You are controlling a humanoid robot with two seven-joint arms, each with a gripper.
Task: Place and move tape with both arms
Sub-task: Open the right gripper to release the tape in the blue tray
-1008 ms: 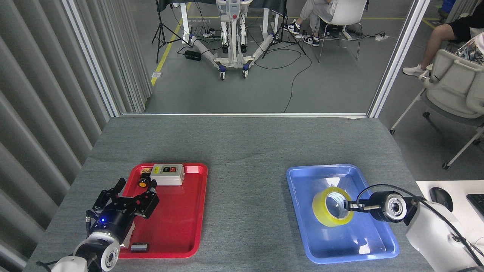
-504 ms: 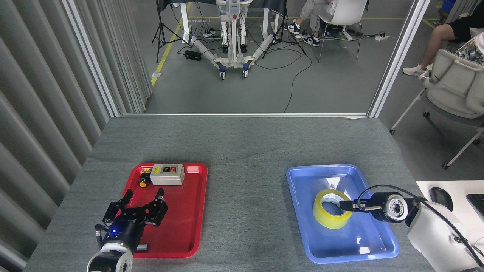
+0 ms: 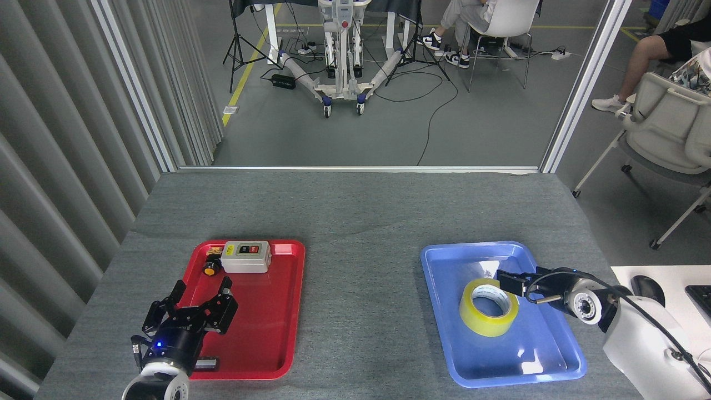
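The tape [image 3: 489,307], a yellow roll with a white core, lies flat in the blue tray [image 3: 550,355] on the table's right side. My right gripper [image 3: 511,281] hangs just above the roll's far right rim, apart from it, its black fingers open and empty. My left gripper [image 3: 203,284] is open too, its fingers spread wide over the near left part of the red tray [image 3: 266,333], holding nothing.
At the red tray's far end lie a grey switch box [image 3: 246,256] and a small yellow-knobbed part [image 3: 210,269]; a small dark block [image 3: 205,363] sits at its near edge. Grey table cloth [image 3: 361,289] separates the trays. Seated people and chairs are beyond the table.
The tape went from tilted in my right gripper to flat in the blue tray; the right gripper let go and rose off it. My left gripper barely moved.
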